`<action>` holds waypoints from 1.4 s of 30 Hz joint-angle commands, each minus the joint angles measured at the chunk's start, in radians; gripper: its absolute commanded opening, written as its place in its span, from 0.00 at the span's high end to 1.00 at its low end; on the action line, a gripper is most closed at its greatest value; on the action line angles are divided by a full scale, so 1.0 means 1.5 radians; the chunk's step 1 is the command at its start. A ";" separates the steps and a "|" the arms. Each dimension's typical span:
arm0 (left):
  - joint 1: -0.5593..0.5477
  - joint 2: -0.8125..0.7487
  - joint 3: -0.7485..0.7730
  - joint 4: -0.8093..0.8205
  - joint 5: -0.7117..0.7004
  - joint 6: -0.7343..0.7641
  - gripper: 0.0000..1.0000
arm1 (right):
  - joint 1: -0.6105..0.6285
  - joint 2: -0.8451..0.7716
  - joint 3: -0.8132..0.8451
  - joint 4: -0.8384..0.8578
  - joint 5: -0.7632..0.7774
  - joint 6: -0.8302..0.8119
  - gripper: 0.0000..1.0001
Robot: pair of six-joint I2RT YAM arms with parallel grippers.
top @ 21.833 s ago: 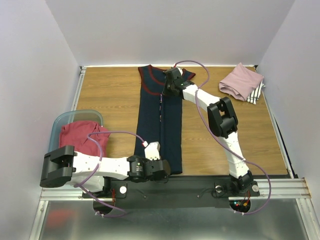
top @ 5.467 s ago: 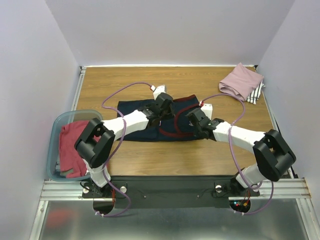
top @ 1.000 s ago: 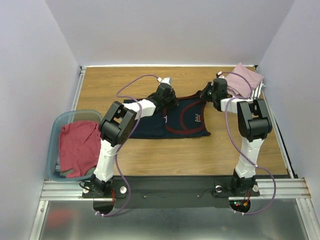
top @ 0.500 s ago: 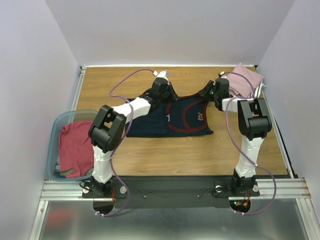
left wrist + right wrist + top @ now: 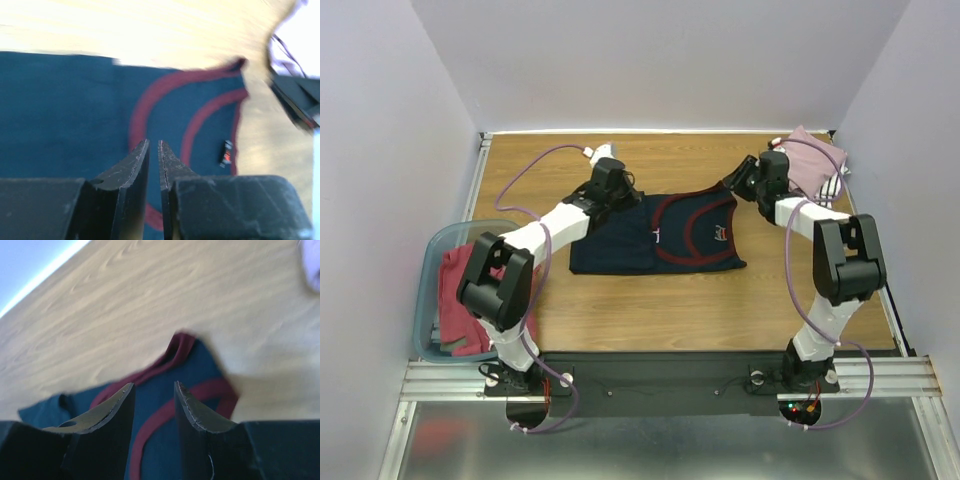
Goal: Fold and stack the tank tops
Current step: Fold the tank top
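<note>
On the table, navy jersey lies folded, not yet stacked on pink top; left pincer barely open, empty, right pincer slightly parted.

Navy jersey — blurred (label unreadable)

Jersey flat mid-table. My left gripper over its far-left part, my right gripper at its far-right corner. Tub at left near edge, several tops inside. Pile of folded tops in far-right corner, just right of right gripper, apart from jersey.
</note>
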State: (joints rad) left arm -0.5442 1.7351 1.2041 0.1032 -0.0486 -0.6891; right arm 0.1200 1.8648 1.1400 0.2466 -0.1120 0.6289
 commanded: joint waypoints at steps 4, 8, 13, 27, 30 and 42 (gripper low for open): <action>0.142 -0.104 -0.070 -0.062 -0.064 -0.007 0.71 | 0.163 -0.114 -0.066 -0.094 0.070 -0.009 0.58; 0.214 -0.077 -0.059 -0.067 -0.007 0.035 0.62 | 0.348 -0.109 -0.046 -0.141 0.145 0.014 0.61; 0.260 0.000 0.014 -0.085 0.059 0.073 0.60 | 0.520 -0.017 0.094 -0.205 0.218 0.014 0.62; 0.313 0.116 0.162 -0.158 0.126 0.124 0.60 | 0.662 0.248 0.477 -0.364 0.372 -0.056 0.57; 0.315 0.124 0.160 -0.149 0.138 0.124 0.60 | 0.676 0.279 0.517 -0.372 0.405 -0.076 0.57; 0.317 0.137 0.155 -0.141 0.149 0.120 0.60 | 0.713 0.333 0.535 -0.384 0.459 -0.101 0.57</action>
State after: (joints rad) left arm -0.0708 1.9533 1.4128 -0.1207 0.1585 -0.5278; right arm 1.1564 2.3726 1.9354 -0.3298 0.5076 0.4931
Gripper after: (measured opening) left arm 0.397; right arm 0.437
